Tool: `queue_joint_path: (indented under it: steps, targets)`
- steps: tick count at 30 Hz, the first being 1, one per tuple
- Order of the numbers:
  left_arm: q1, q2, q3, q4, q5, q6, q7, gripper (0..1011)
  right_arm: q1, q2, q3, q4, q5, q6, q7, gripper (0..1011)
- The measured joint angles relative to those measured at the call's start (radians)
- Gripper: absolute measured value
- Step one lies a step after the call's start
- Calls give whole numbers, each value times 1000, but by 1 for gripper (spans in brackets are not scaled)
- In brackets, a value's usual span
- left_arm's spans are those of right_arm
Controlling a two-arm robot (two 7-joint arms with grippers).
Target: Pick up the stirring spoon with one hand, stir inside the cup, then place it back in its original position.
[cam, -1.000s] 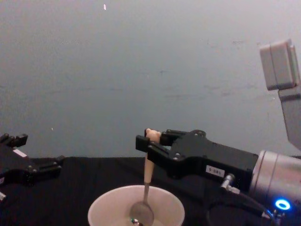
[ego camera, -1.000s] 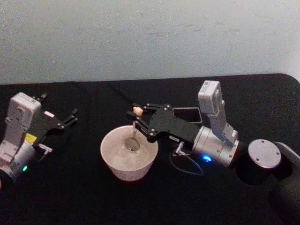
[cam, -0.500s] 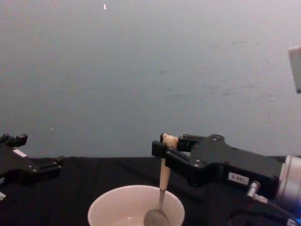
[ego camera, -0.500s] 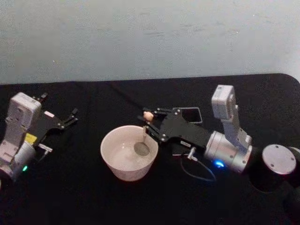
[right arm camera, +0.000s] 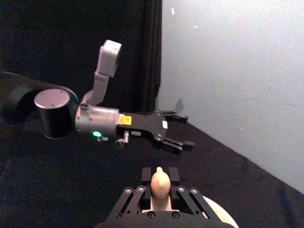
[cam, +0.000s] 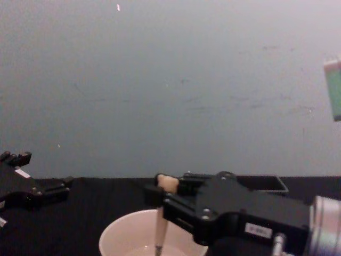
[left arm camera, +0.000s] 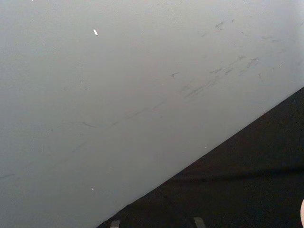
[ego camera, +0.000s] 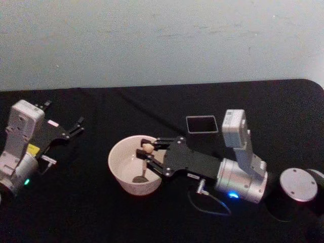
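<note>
The cream-white cup (ego camera: 114, 158) sits on the black table, a little left of centre. My right gripper (ego camera: 150, 152) reaches over its near right rim and is shut on the stirring spoon (ego camera: 147, 150), just below the bear head. The spoon stands almost upright, its bowl (ego camera: 138, 178) low inside the cup. From the chest view the spoon's handle (cam: 160, 223) drops into the cup (cam: 121, 239) from the right gripper (cam: 163, 193). The bear head (right arm camera: 160, 182) sits between the fingers in the right wrist view. The dark grey holder (ego camera: 201, 124) stands behind the right arm. My left gripper (ego camera: 77, 127) is held open at the far left.
A pale wall runs behind the black table (ego camera: 101, 217). The right arm's body (ego camera: 238, 177) and a looped cable (ego camera: 210, 203) lie right of the cup. The left arm (right arm camera: 102, 121) is held above the table, well apart from the cup.
My right gripper has swung the spoon round inside the cup, first right, then toward me and left. The arm no longer covers the holder. The left arm has not moved.
</note>
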Motion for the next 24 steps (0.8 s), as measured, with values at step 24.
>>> queue_joint_path:
  steps: [24]
  targets:
    - [0, 0, 0, 0, 0, 0, 0, 1001, 114, -115, 6, 174, -26, -32, -66, 207]
